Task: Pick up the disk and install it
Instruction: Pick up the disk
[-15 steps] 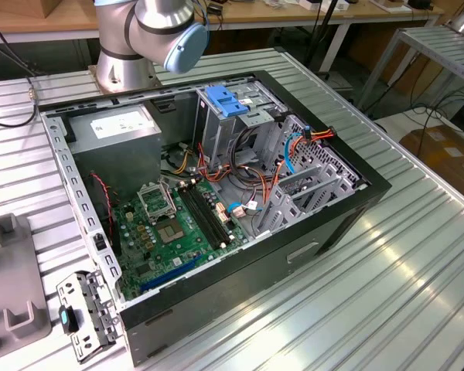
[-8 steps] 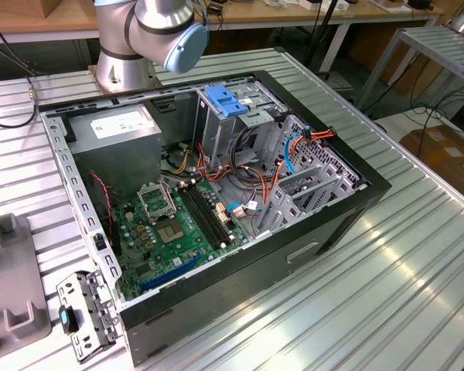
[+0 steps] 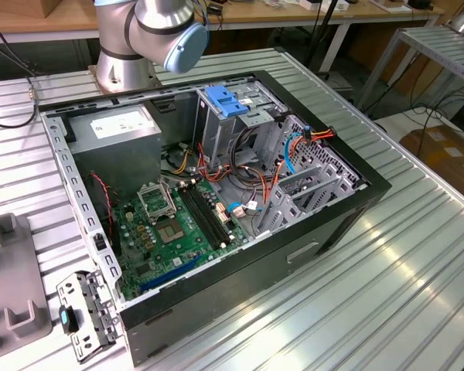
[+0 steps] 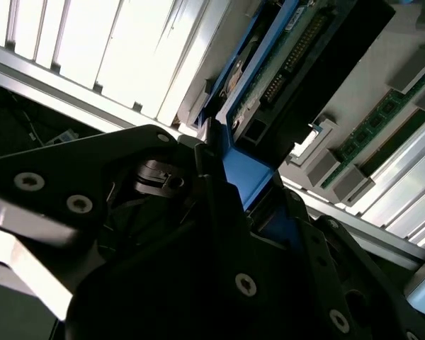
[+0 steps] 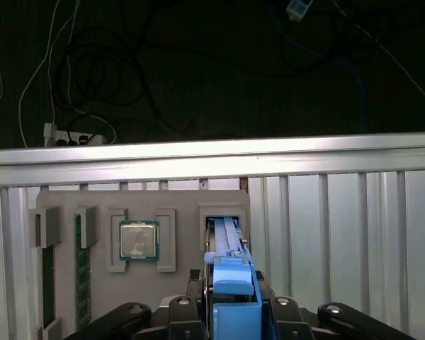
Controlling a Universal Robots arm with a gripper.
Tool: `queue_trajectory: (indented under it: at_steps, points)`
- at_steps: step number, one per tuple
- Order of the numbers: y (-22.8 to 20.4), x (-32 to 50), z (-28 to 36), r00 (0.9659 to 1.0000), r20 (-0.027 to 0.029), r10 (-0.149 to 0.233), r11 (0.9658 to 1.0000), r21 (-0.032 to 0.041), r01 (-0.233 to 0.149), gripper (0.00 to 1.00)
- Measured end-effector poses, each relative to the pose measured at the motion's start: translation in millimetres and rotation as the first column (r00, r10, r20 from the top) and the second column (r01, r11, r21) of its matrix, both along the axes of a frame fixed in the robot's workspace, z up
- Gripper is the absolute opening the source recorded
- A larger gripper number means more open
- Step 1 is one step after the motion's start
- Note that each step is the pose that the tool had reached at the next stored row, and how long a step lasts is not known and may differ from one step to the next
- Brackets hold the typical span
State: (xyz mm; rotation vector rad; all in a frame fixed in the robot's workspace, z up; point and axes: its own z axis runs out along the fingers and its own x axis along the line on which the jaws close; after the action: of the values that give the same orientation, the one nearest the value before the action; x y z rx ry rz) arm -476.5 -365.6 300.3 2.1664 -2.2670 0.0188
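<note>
Claw (image 5: 232, 301) clamped on disk (image 5: 231, 273), fingers pinching blue frame (image 4: 244, 170) from both sides, drive held edge-on. In first wrist view, disk stands upright at slot of grey holder (image 5: 177, 205), near processor (image 5: 138, 241) and memory stick (image 5: 81, 273). Narrow slot keeps drive on edge, leaving flat sides free for grip. Whether disk sits in slot or just above it: cannot tell. In exterior view, open case (image 3: 309, 255) lies on table, blue bracket (image 3: 222, 100) at its drive cage.
</note>
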Motion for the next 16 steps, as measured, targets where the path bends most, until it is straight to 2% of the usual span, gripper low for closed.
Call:
queue_trajectory:
  at_steps: [16]
  points:
    - [0.0, 0.0, 0.5, 1.0000, 0.0001, -0.007, 1.0000, 0.0000, 0.007, 0.37]
